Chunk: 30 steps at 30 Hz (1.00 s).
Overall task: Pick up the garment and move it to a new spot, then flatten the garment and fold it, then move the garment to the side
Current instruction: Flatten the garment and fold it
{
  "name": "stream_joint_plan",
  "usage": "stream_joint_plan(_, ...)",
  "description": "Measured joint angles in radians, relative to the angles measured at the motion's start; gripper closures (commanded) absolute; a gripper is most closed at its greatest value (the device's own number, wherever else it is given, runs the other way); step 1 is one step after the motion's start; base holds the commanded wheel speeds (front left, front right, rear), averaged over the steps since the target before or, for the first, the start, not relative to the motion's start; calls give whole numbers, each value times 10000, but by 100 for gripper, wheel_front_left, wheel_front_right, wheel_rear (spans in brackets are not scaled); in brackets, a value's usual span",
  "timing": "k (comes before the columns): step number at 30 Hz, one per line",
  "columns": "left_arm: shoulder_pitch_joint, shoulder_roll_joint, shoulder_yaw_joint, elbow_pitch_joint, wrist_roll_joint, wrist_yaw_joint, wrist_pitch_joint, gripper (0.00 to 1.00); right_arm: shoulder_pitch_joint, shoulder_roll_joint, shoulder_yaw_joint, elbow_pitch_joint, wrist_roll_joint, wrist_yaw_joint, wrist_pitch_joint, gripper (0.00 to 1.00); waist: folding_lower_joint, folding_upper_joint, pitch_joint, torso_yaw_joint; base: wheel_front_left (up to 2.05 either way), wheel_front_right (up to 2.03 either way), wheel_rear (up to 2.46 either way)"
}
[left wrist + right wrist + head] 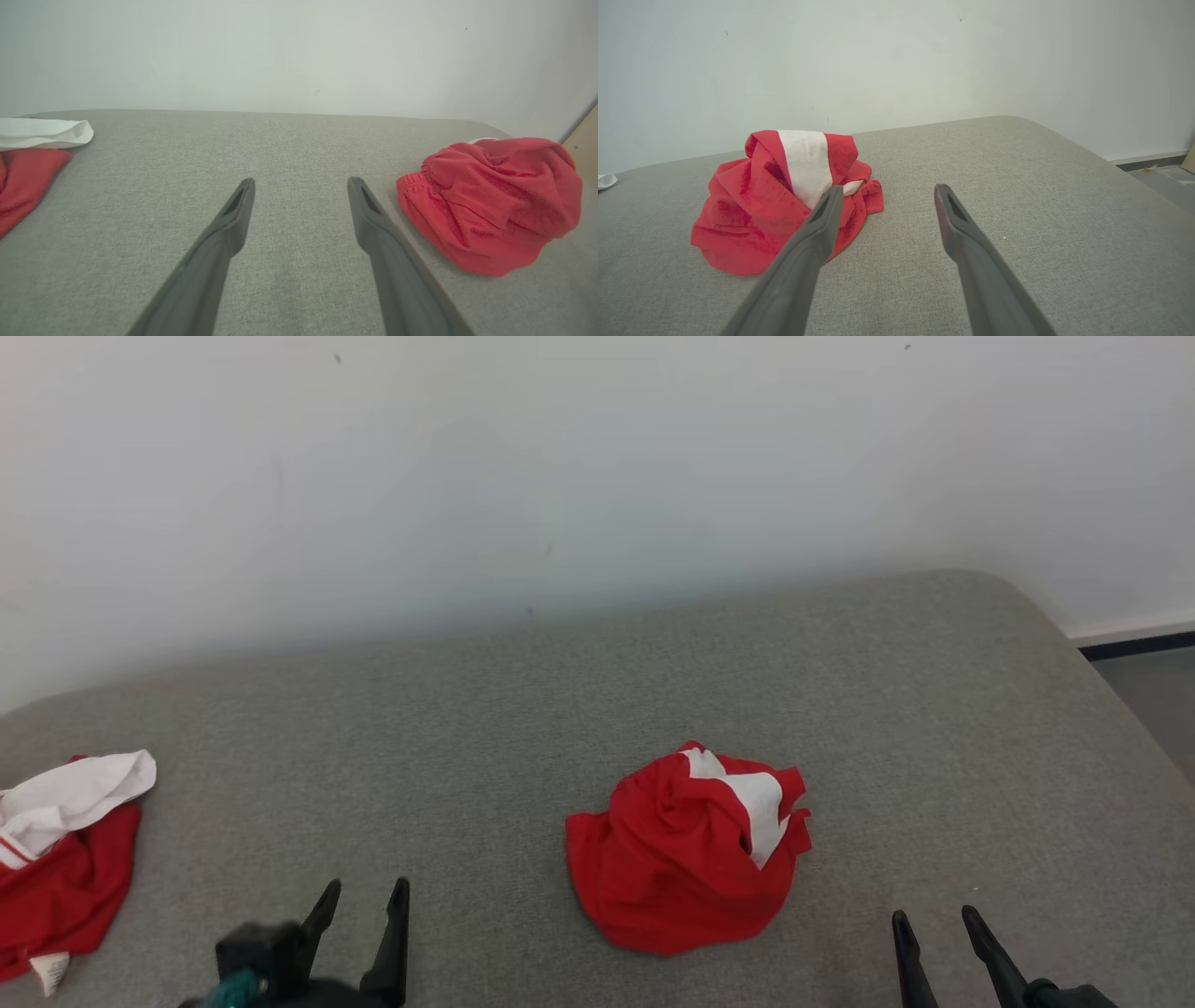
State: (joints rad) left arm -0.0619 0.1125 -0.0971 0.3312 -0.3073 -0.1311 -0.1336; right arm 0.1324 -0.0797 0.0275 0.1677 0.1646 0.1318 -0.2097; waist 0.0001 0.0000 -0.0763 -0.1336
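While hovering with all jaws spread and empty — pinch the crumpled red shorts (686,859) high, then lift clear.

A crumpled red-and-white cloth garment (65,859) is lying at the left edge of the grey woven fabric surface (467,728). A plain white wall (560,476) is standing behind it; grey floor (1158,709) is showing at far right.

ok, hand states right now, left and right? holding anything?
Left hand: open, holding nothing.
Right hand: open, holding nothing; the red garment lies on the surface between them, not gripped.
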Motion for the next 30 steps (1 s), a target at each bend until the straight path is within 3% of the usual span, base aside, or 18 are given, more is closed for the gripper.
stream_joint_plan(9,-3222,-44,-713,974,-1333,2,3781,0,-171,-25,199,-226,12,2,163,0,0,0,324,-1056,0,0,0)
stream_joint_plan(15,-4681,-347,-681,1954,-2006,600,5636,0,-360,-50,328,-324,27,2,221,0,1,0,648,-1887,0,0,0)
stream_joint_plan(22,-5734,-495,-844,2836,-2418,980,6815,0,-614,-36,535,-380,86,2,186,0,0,0,1150,-2773,0,0,0)
stream_joint_plan(30,-6520,-393,-1241,3645,-2159,1131,7160,0,-747,29,698,-284,115,2,25,0,0,1,1777,-3516,0,0,0)
